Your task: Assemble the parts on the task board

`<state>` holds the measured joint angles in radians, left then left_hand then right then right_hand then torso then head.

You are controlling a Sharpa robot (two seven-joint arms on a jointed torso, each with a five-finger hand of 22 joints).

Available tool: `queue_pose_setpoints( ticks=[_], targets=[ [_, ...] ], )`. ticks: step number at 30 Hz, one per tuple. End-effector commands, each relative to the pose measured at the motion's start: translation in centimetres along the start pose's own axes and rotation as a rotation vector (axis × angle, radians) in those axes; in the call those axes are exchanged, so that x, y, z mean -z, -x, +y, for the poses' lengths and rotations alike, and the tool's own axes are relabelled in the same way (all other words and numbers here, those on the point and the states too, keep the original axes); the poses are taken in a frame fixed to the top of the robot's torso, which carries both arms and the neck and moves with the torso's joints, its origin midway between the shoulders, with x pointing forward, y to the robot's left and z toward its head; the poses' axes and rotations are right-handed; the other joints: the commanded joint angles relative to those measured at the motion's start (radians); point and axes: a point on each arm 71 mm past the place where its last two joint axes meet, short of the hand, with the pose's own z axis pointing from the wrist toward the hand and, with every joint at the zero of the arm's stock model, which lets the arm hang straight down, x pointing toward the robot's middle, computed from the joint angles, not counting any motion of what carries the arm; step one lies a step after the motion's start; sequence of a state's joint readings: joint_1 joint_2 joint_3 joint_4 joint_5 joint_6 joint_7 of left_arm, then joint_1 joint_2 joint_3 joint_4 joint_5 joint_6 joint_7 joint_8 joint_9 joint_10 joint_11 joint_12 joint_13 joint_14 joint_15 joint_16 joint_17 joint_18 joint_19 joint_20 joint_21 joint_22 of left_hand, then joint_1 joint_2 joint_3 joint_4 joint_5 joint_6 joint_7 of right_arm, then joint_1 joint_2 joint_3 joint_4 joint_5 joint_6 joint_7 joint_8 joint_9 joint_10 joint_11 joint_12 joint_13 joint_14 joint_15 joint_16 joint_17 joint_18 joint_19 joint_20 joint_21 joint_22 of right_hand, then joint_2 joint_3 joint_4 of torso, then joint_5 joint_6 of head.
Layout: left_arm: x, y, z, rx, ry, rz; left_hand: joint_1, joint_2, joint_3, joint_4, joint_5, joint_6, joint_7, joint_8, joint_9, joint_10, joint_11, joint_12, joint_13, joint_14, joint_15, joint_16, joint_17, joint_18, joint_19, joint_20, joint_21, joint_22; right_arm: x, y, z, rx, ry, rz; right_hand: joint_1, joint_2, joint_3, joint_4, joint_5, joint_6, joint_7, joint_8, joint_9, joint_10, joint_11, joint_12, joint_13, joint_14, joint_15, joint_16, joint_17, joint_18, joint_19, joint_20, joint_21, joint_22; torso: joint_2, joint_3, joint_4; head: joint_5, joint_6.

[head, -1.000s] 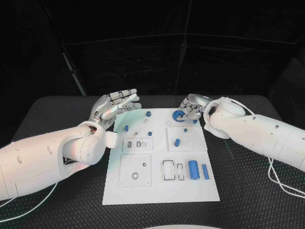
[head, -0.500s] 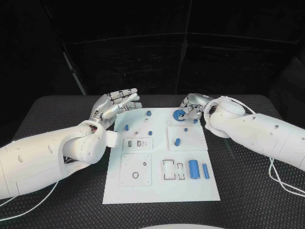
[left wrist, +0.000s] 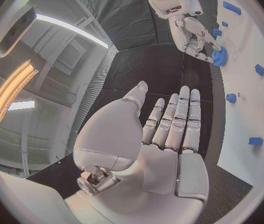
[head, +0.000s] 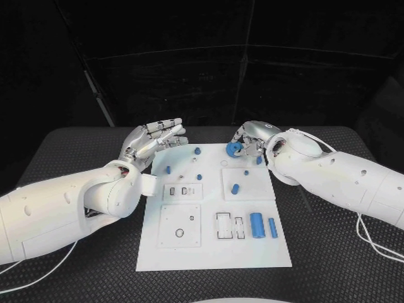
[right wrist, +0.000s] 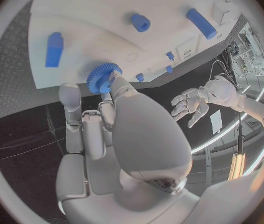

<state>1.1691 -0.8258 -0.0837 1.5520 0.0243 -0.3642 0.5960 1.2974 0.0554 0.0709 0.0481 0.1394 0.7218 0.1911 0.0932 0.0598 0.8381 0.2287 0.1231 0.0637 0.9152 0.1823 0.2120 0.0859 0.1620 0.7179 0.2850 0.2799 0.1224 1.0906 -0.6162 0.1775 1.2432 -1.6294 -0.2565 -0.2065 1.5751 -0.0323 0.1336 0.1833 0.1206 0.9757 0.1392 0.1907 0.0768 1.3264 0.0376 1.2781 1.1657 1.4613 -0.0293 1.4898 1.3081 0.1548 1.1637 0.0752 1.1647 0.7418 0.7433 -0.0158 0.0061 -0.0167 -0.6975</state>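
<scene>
The far edge of the task board (head: 211,252) is crowded: the right hand (head: 250,140) holds a blue gear (head: 232,149) at the far right corner, and the left hand (head: 152,140) hovers with fingers spread at the far left corner. Between them stand small blue pegs (head: 197,151). Nearer, two blue cylinders (head: 257,222) lie side by side at the right (flat, low obstacles); the near strip of the board is bare
</scene>
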Motion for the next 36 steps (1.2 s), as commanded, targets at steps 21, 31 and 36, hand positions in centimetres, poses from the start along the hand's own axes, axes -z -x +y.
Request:
queue_pose_setpoints(
  ticks=[21, 31, 36],
  targets=[
    [-0.1, -0.4, -0.1, 0.006, -0.006, 0.020, 0.000, 0.013, 0.003, -0.004, 0.001, -0.007, 0.092, -0.004, -0.001, -0.001, 0.003, -0.007, -0.001, 0.001, 0.002, -0.007, -0.002, 0.015, 0.003, 0.002, -0.003, -0.001, -1.7, -1.3, 9.2, -0.015, 0.172, -0.010, -0.070, -0.015, 0.035, 0.011, -0.002, 0.041, -0.011, 0.014, -0.004, 0.052, 0.004, 0.059, 0.079, 0.076, -0.001, 0.020, 0.080, -0.013, 0.025, 0.002, 0.026, 0.037, 0.002, -0.0011, 0.0017, 0.017, -0.006],
    [-0.1, -0.5, -0.1, 0.006, -0.006, 0.021, 0.000, 0.013, 0.003, -0.004, 0.001, -0.007, 0.092, -0.004, -0.001, -0.001, 0.003, -0.007, -0.001, 0.001, 0.002, -0.007, -0.002, 0.015, 0.003, 0.002, -0.003, -0.001, -1.9, -3.9, 10.0, 0.029, 0.171, 0.066, -0.086, -0.024, 0.042, 0.010, 0.001, 0.035, -0.007, 0.006, -0.007, 0.064, 0.008, 0.079, 0.105, 0.080, 0.002, 0.027, 0.099, -0.016, 0.035, 0.004, 0.037, 0.056, 0.002, -0.0016, 0.0018, 0.021, -0.012],
    [-0.1, -0.5, -0.1, 0.006, -0.005, 0.021, 0.000, 0.013, 0.003, -0.004, 0.001, -0.007, 0.092, -0.004, -0.001, -0.001, 0.003, -0.007, -0.001, 0.001, 0.002, -0.007, -0.002, 0.015, 0.003, 0.002, -0.003, -0.001, -2.1, -4.3, 10.2, 0.035, 0.169, 0.059, -0.096, -0.030, 0.050, 0.008, 0.007, 0.019, -0.001, -0.006, -0.010, 0.063, 0.013, 0.081, 0.108, 0.080, 0.006, 0.030, 0.104, -0.017, 0.036, 0.007, 0.041, 0.060, 0.000, 0.0011, 0.0007, 0.025, -0.013]
  ],
)
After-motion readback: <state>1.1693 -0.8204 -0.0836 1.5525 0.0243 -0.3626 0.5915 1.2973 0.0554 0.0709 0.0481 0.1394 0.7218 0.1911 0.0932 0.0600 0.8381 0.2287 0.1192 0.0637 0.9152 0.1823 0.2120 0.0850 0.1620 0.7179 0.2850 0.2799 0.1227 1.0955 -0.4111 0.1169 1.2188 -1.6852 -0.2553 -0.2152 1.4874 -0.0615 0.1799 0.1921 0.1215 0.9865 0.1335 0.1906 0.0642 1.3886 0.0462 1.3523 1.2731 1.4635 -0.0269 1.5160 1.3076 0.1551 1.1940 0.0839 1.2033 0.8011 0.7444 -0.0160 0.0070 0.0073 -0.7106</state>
